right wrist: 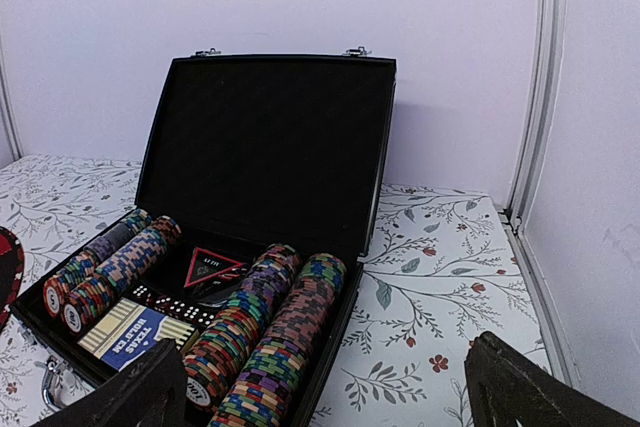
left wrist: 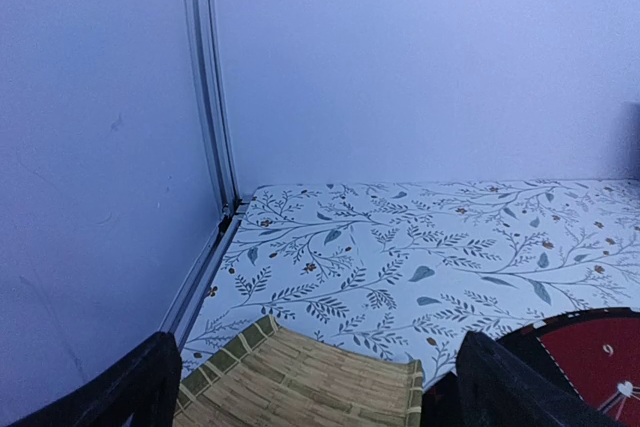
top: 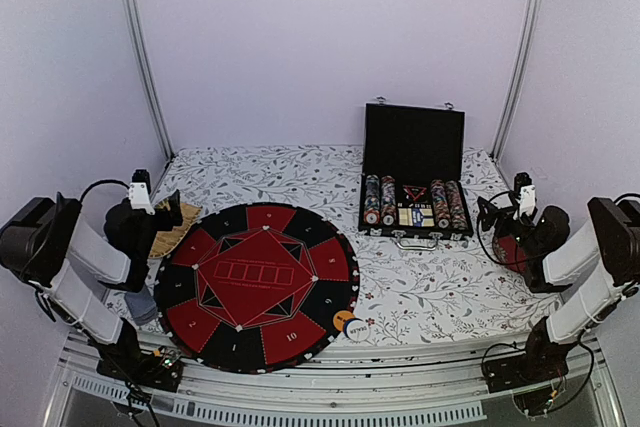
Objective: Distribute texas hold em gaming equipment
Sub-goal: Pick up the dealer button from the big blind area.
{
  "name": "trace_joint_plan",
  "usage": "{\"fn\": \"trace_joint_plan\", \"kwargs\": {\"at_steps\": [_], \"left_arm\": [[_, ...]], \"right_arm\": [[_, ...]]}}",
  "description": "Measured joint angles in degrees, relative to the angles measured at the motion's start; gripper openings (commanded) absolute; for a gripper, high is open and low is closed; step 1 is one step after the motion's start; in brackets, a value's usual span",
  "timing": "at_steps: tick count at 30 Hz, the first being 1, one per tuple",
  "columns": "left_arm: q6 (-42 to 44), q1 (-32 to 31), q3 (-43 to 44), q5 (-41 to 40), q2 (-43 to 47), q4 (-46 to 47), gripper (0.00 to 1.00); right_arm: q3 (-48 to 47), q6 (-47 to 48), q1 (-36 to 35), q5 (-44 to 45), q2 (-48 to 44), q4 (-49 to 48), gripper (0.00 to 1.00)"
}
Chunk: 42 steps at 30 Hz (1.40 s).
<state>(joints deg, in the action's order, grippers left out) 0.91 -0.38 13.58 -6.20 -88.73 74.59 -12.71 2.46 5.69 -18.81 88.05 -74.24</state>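
Observation:
An open black case [top: 413, 147] stands at the back right with rows of striped poker chips [top: 380, 200], a blue card box [right wrist: 128, 332], dice [right wrist: 168, 303] and a red-edged triangle [right wrist: 210, 268]. A white dealer disc [top: 357, 329] and an orange disc [top: 343, 320] lie at the round mat's near right rim. No loose cards show. My left gripper [top: 170, 209] is open and empty over a bamboo mat [left wrist: 300, 377], its fingers [left wrist: 120, 392] wide apart. My right gripper [top: 487, 215] is open and empty, right of the case, with the chips [right wrist: 275, 347] in front of it.
A round red and black poker mat [top: 255, 282] lies centre-left, its edge in the left wrist view [left wrist: 590, 357]. The bamboo mat [top: 178, 230] lies by its far left rim. A grey-blue thing [top: 142, 304] sits beside the left arm. Walls and metal posts [top: 140, 57] enclose the table.

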Motion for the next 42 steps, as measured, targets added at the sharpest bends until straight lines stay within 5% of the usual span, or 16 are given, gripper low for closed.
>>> {"fn": "trace_joint_plan", "kwargs": {"at_steps": [10,14,18,24,33,42], "left_arm": [[-0.1,-0.1,0.6,-0.7,0.8,-2.3,0.98],[-1.6,-0.2,6.4,-4.2,9.3,-15.5,0.98],[-8.1,-0.9,13.6,-4.7,18.9,-26.5,0.98],[-18.6,-9.8,28.3,1.6,24.8,-46.8,0.98],[-17.1,-28.4,46.7,14.6,24.2,-83.0,0.98],[-11.1,-31.3,45.8,10.6,24.1,-98.2,0.98]], "right_arm": [[0.0,0.0,0.0,0.0,0.0,0.0,0.99],[0.0,-0.2,0.0,0.8,-3.0,3.1,0.99],[-1.8,-2.9,0.0,1.5,-15.3,11.6,0.99],[-17.6,-13.4,-2.0,-11.9,-21.2,26.5,0.99],[-38.1,-12.3,-36.5,-4.6,-17.0,70.9,0.91],[-49.6,-14.9,-63.6,9.7,-0.4,102.4,0.94]]}}
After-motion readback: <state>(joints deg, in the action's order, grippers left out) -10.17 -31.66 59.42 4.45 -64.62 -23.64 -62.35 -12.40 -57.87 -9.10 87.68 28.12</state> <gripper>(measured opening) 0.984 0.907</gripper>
